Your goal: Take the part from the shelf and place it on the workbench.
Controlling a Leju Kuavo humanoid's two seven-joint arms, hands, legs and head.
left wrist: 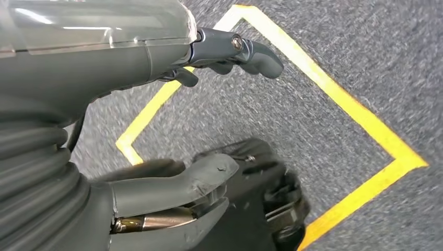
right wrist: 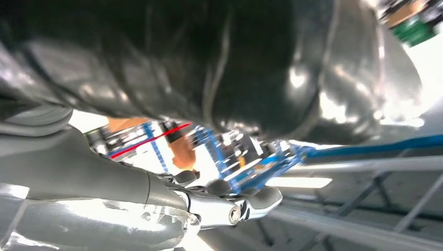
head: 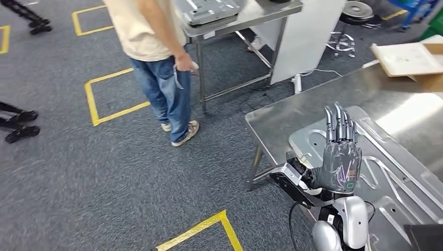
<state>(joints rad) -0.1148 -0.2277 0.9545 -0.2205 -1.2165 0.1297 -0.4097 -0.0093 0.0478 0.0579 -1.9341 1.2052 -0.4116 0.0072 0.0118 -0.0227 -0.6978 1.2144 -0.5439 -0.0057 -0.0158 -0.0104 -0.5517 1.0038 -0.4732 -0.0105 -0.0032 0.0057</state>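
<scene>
The part (head: 389,175), a large silver stamped sheet-metal panel, lies flat on the steel workbench (head: 292,112) at the right of the head view. My right hand (head: 340,151) is raised over the panel's near left end, fingers straight and pointing away, holding nothing. The right wrist view is blurred, with the right hand's fingers (right wrist: 230,204) under a dark shiny surface. My left hand (left wrist: 156,130) hangs over the grey carpet with thumb (left wrist: 172,188) and fingers (left wrist: 235,49) apart, holding nothing.
A person (head: 156,63) in a beige shirt and jeans stands on the carpet left of the workbench. Behind them is a second steel table (head: 245,21) carrying a similar panel. A cardboard box (head: 412,57) sits at the workbench's far end. Yellow tape squares (head: 112,97) mark the floor.
</scene>
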